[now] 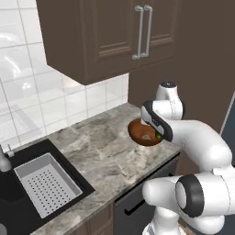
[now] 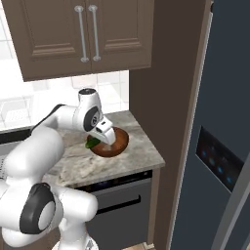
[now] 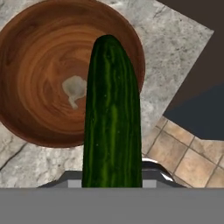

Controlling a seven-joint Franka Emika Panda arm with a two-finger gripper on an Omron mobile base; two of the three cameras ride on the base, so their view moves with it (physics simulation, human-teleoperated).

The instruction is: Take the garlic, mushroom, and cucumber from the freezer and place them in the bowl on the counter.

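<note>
1. The cucumber (image 3: 113, 118) is standing lengthwise in the hand view, running from 6 o'clock up toward 12 o'clock, with its rounded far end lying over the bowl's right half.
2. The hand (image 2: 108, 138) is grasping the cucumber; its fingertips are showing on both sides of the dark green body, pressing against it.
3. The bowl (image 3: 39, 65) is sitting at about 10 o'clock of the hand view, its glossy inside facing the camera.
4. A small pale lump (image 3: 74, 89) is lying near the bowl's middle, just left of the cucumber; what it is cannot be told.
5. In the left base view a bit of green is peeking out at the bowl's 3 o'clock edge, under the arm.
6. The table (image 1: 98, 151) is carrying the bowl near its right end.
7. The sink basket (image 1: 46, 183) is resting at 8 o'clock, well apart from the bowl.
8. The freezer (image 2: 219, 146) is standing at 3 o'clock in the right base view, its door open.
</note>
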